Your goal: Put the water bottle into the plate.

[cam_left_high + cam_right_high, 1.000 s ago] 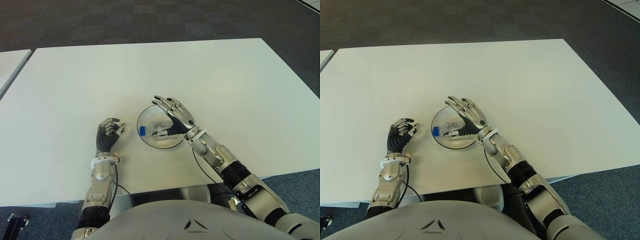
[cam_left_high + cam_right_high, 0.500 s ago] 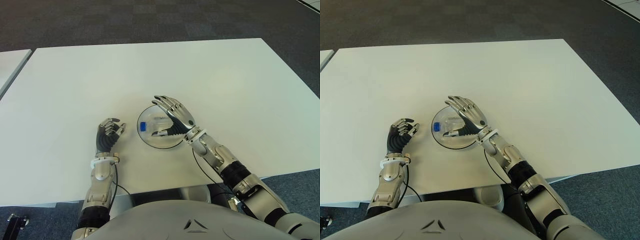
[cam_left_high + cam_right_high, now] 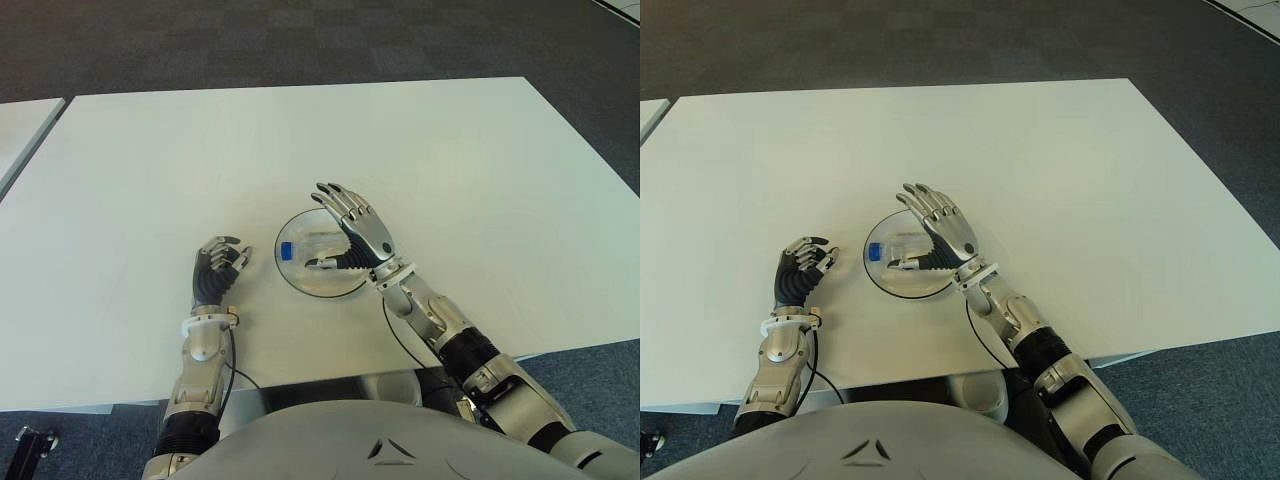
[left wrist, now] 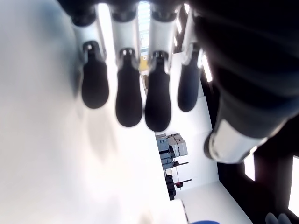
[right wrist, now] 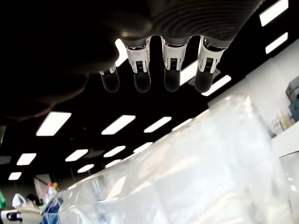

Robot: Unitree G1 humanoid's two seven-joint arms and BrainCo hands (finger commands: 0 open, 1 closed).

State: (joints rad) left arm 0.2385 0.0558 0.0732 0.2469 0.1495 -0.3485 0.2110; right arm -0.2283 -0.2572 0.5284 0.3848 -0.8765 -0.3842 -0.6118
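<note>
In plate [image 3: 300, 280], water bottle [image 3: 310, 247], blue cap [image 3: 286, 250]

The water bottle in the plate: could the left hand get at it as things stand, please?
Probably yes: the water bottle lies in the plate, cap toward the left hand beside it. The open right hand covers the plate's right half, its thumb over the bottle's middle.

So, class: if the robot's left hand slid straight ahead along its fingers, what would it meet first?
Nothing, as far as I can judge: the left hand points up the bare white table; the round clear plate sits off to its right.
</note>
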